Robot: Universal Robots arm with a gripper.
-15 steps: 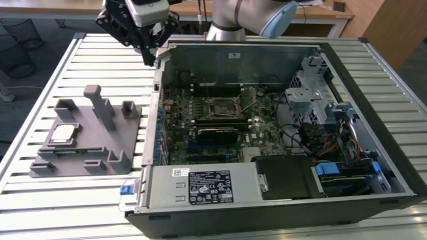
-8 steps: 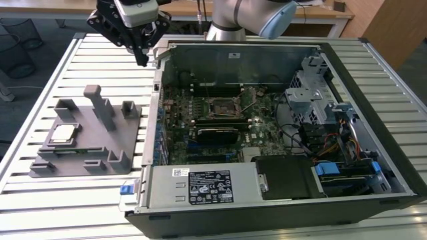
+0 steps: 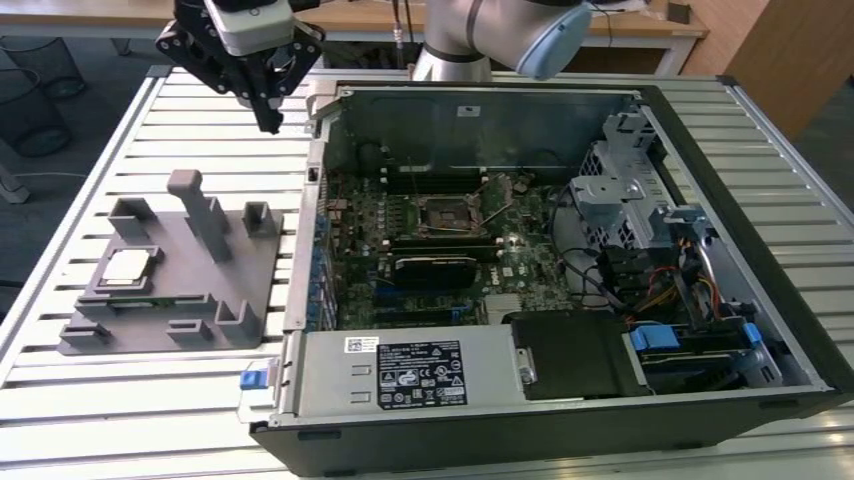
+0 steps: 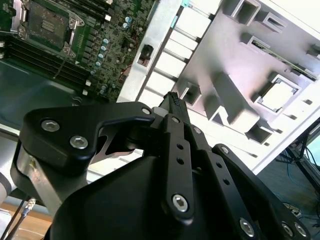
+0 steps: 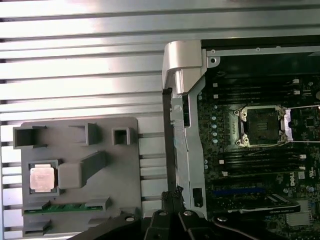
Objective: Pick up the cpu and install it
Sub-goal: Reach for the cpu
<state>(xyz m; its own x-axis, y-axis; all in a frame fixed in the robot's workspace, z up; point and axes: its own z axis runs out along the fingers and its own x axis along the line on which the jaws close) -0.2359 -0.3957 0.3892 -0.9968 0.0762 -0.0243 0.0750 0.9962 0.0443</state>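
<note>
Silver-grey cpu (image 3: 128, 266), plain grey holder (image 5: 125, 170), green motherboard (image 3: 521, 250), black gripper (image 3: 271, 125), black case (image 3: 534, 440), silvery striped table (image 3: 120, 400)

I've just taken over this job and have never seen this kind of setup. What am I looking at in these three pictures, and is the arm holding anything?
This is one robot arm with a black gripper at its end. The exterior view comes from a camera off the arm, looking down on a slatted metal table. Both wrist views come from cameras riding near the gripper, so its black linkage shows in them. On the table lies an open computer case, with the motherboard and its empty socket inside. Beside the case, at the exterior view's left, is a grey holder, and the cpu sits flat in it. The gripper hangs above the table near the case's edge, apart from the cpu. It is shut and holding nothing.
</note>
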